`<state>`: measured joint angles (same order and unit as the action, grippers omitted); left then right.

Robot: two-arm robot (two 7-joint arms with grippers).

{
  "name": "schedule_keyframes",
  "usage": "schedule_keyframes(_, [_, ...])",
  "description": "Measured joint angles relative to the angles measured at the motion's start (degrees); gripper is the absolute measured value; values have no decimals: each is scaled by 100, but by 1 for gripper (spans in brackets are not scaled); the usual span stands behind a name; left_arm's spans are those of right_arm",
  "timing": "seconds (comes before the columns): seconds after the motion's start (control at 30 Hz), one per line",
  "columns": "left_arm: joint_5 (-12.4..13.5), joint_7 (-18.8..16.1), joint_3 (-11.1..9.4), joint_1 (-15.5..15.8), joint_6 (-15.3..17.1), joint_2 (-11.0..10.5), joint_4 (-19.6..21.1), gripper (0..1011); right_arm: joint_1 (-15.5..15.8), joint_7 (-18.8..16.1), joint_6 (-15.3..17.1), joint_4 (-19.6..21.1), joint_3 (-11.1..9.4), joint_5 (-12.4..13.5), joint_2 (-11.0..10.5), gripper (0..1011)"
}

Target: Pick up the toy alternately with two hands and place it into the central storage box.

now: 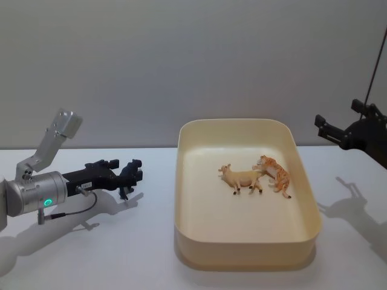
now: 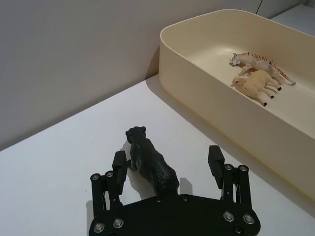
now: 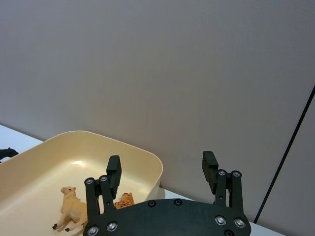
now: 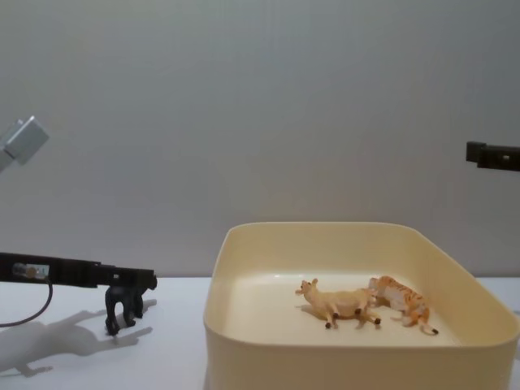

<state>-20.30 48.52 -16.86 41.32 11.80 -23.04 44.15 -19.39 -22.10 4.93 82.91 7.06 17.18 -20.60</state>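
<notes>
Head view: reaching in low from the left on a silver cylindrical arm with a green ring light, the black plastic left end effector (image 1: 124, 173), fingers spread around a small black toy animal (image 1: 128, 179) standing on the white surface (image 1: 91, 254); waiting high at the right edge, well apart from everything, the black right end effector (image 1: 331, 131); lying on their sides inside the large cream-yellow plastic storage box (image 1: 245, 244), a tan toy animal (image 1: 242, 177) and an orange striped toy tiger (image 1: 276, 173), touching.

Left wrist view: straddling the black toy's rear, fingers released, one pad (image 2: 119, 162) just beside its flank, the other (image 2: 216, 160) apart.

Right wrist view: hovering released to the right of the box, gripping nothing.

Chest view: standing upright on four legs left of the box.

Likely handling as light, stiff, smooth moulded plastic, so somewhat slippery; best clamping across the broad torso, not legs or head.
</notes>
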Motion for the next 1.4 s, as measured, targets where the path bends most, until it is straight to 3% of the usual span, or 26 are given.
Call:
schedule_keyframes(0.7, [260,-362,-158,204,193,116,-465,999,0,0,0,0,0,0,0,1001])
schedule_keyframes(1.4, [373,-561,-210,339,138,181,-752,394,0,0,0,0,0,0,0,1001])
